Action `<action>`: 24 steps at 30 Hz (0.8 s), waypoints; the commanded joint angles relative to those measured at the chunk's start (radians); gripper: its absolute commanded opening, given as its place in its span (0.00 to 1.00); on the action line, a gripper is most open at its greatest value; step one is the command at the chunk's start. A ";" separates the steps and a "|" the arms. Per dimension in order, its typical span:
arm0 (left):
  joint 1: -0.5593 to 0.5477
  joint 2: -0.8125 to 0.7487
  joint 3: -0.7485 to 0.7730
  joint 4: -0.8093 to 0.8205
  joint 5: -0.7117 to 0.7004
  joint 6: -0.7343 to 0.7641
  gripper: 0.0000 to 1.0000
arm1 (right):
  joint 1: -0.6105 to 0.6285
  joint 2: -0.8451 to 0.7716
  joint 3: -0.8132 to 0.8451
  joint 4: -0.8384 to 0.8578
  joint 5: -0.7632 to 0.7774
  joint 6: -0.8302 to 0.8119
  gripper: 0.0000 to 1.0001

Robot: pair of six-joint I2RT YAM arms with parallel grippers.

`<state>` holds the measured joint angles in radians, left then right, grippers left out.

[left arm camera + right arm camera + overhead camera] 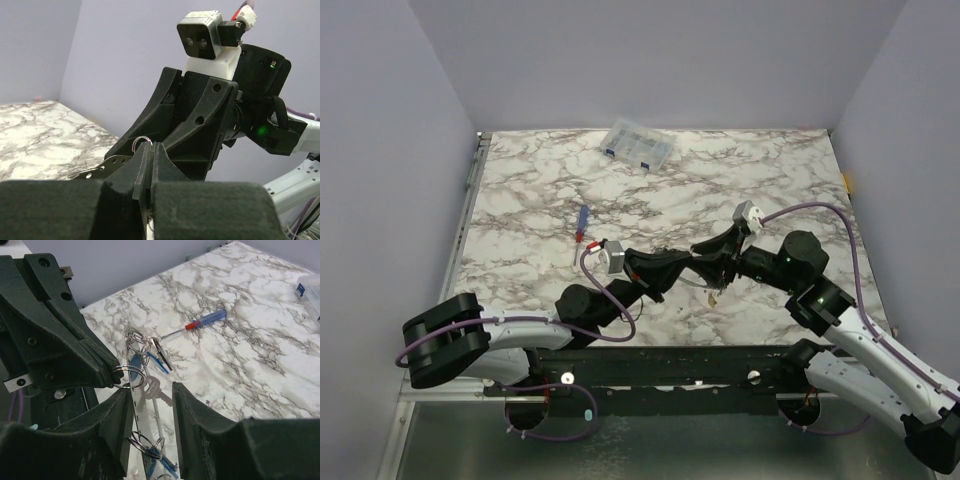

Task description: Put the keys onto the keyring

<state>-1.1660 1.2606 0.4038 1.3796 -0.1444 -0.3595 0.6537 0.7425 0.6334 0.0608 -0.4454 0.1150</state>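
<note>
My left gripper (690, 263) (151, 149) is shut on a small split ring (128, 376) (141, 141), and a silver key (159, 393) hangs from that ring. The keyring shows as a thin grey perforated band (136, 405) (100, 167) running between the fingers of my right gripper (713, 258) (150, 405), which is open and straddles it, with the band close to its left finger. More keys with blue tags (152, 361) hang on small rings along the band, some lower down (167, 465). A pale tag (713, 297) dangles below the grippers. Both grippers meet above the table's middle front.
A red-and-blue screwdriver (582, 225) (197, 325) lies on the marble table left of the grippers. A clear compartment box (638, 146) (310, 290) sits at the back. Grey walls enclose the table on three sides.
</note>
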 commanded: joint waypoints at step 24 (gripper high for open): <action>0.000 0.031 0.026 0.144 0.041 -0.047 0.00 | 0.007 -0.012 -0.039 0.149 -0.099 -0.010 0.57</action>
<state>-1.1648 1.2884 0.4057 1.4281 -0.1379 -0.3855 0.6556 0.7338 0.5980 0.1627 -0.5053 0.1112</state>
